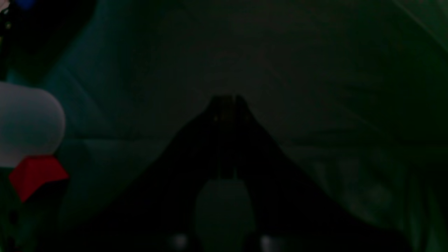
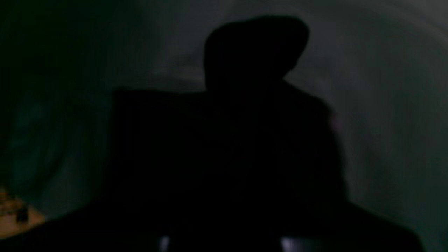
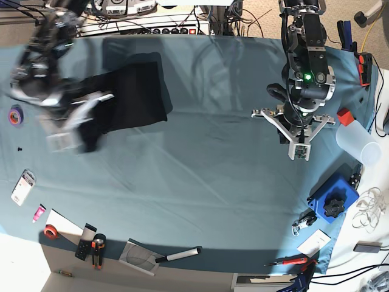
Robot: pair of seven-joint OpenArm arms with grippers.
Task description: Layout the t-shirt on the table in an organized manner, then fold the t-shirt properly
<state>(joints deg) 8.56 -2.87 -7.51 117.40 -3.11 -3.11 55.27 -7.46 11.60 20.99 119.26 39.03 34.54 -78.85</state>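
Observation:
The black t-shirt (image 3: pixel 135 91) lies bunched at the far left of the teal table (image 3: pixel 200 158), and one end of it trails down to my right gripper (image 3: pixel 76 131). That gripper is motion-blurred and appears shut on the cloth. In the right wrist view everything is very dark, with a black lump of the t-shirt (image 2: pixel 255 45) bulging past the gripper (image 2: pixel 245 94). My left gripper (image 3: pixel 299 152) hangs over bare table at the right, far from the shirt. In the left wrist view the left gripper (image 1: pixel 226 101) is shut to a point and holds nothing.
A translucent cup (image 3: pixel 358 143) and a red block (image 3: pixel 345 117) stand just right of the left arm. A blue box (image 3: pixel 333 196) is nearer the front right. Tape rolls (image 3: pixel 15 114), pliers (image 3: pixel 97 249) and a marker (image 3: pixel 179 255) lie along the left and front edges.

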